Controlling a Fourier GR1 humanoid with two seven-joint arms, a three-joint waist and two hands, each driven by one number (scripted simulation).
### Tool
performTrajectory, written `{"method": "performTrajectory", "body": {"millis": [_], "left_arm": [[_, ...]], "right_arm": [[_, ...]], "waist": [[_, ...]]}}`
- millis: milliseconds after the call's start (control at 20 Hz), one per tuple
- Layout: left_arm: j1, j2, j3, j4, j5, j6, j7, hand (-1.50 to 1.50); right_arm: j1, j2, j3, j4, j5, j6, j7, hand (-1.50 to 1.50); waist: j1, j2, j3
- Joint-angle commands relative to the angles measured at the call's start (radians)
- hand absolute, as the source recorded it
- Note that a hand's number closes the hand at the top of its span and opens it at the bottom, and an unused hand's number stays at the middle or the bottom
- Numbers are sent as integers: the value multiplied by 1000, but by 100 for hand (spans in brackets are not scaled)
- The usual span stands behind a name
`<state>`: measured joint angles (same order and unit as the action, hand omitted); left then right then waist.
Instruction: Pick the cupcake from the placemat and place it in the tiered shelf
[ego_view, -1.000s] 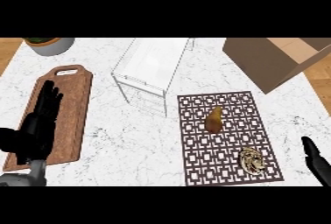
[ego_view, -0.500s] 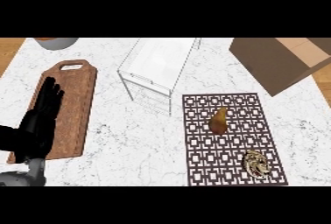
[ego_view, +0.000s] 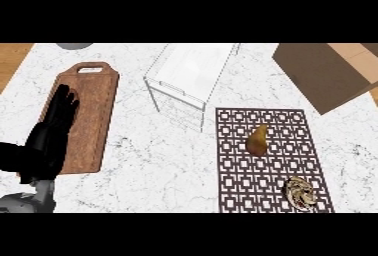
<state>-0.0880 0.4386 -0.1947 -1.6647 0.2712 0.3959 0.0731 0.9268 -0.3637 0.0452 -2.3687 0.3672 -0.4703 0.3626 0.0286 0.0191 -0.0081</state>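
- I see the cupcake (ego_view: 300, 193) lying on the placemat (ego_view: 269, 159), at the mat's near right corner, apparently tipped on its side so its pale, ridged wrapper shows.
- Nothing is touching the cupcake; neither hand is near it.
- On the same placemat, toward its middle and farther from me than the cupcake, lies a brown pear (ego_view: 258, 140), well apart from the cupcake.
- The placemat is dark brown with an open lattice pattern, and it lies flat on the white marble bench (ego_view: 162, 170).
- Just beyond the placemat's far left corner stands the tiered shelf (ego_view: 188, 80), a white wire frame with a pale top panel; its near leg comes down close to the mat's edge.
- Off the placemat's far right corner I see an open cardboard box (ego_view: 328, 72), partly cut off by the view's edge.
- Well to the left of the placemat, past the shelf, lies a wooden cutting board (ego_view: 92, 110) with a handle slot at its far end.
- My left hand (ego_view: 52, 137) rests over the left edge of that cutting board, its fingers straight and pressed together, pointing away from me, holding nothing.
- A grey round object (ego_view: 74, 45) shows at the far edge, beyond the cutting board; I cannot tell what it is.
- My right hand does not show in this view.
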Motion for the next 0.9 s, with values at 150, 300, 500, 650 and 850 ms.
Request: {"method": "performTrajectory", "body": {"millis": [150, 300, 500, 650, 850], "left_arm": [[-48, -12, 5, 29, -3, -14, 5, 0], [-39, -24, -6, 33, -7, -16, 0, 0], [-87, -14, 8, 20, -19, 3, 50, 0], [-67, -57, -27, 37, -40, 16, 37, 0], [-92, -18, 58, 60, -8, -21, 56, 0]], "right_arm": [[-70, -83, 41, -67, 258, 55, 377, -150], [-128, -108, 58, -13, 327, 69, 485, -150], [-245, -165, 69, 36, 359, 189, 705, -150], [-383, -99, 184, 91, 476, 230, 839, -150], [-528, 33, 303, 204, 625, 267, 869, -150]], "waist": [[18, 6, 1], [25, 5, 0], [24, -2, 3], [18, -5, 5], [-11, -14, 7]]}}
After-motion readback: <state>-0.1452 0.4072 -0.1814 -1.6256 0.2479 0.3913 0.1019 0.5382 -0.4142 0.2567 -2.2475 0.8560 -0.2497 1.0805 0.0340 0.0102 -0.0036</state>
